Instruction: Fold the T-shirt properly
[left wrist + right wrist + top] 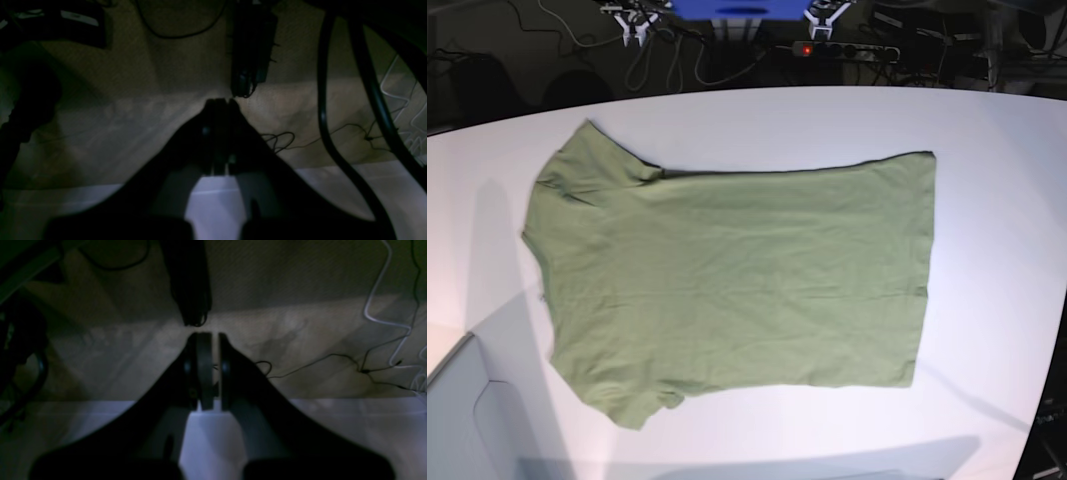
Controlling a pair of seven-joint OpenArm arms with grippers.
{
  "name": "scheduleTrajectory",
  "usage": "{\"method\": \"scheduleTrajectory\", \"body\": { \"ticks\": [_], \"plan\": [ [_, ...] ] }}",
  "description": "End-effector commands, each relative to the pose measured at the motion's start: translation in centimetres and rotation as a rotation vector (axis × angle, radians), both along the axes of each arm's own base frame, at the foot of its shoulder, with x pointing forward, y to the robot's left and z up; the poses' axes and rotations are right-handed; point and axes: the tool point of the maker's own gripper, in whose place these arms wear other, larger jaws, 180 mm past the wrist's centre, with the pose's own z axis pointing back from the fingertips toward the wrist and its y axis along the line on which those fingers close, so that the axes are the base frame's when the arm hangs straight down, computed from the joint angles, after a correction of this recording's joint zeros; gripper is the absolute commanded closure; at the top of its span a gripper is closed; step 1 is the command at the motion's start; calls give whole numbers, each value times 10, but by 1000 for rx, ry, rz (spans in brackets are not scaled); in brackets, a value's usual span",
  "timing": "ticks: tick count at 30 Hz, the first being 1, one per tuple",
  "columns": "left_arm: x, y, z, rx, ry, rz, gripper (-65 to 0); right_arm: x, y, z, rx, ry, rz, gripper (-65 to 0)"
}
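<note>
My base camera looks down at a slant on the white counter (987, 120) from overhead. Both wrist cameras sit behind their hands, facing past the counter's edge to the carpeted floor (140, 66), sharing its cables (383, 290).

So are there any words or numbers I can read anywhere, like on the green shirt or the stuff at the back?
None can be read.
T-shirt: plain olive green, no print or label showing.
White table: no writing.
Power strip at the back: only a red light, any marking too small to read.
Both wrist views: too dark and blurred to show any text.
</note>
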Motion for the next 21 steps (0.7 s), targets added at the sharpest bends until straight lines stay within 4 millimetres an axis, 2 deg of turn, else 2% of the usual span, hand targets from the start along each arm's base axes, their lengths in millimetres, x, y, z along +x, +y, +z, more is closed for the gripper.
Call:
{"method": "scheduleTrajectory", "body": {
  "ticks": [1,21],
  "plan": [
    [-6,4,1,9,8,5,-1,-7,4,2,17,2,3,-1],
    [-7,2,1,3,10,-1,-1,-18,5,7,26,32,16,-1]
  ]
}}
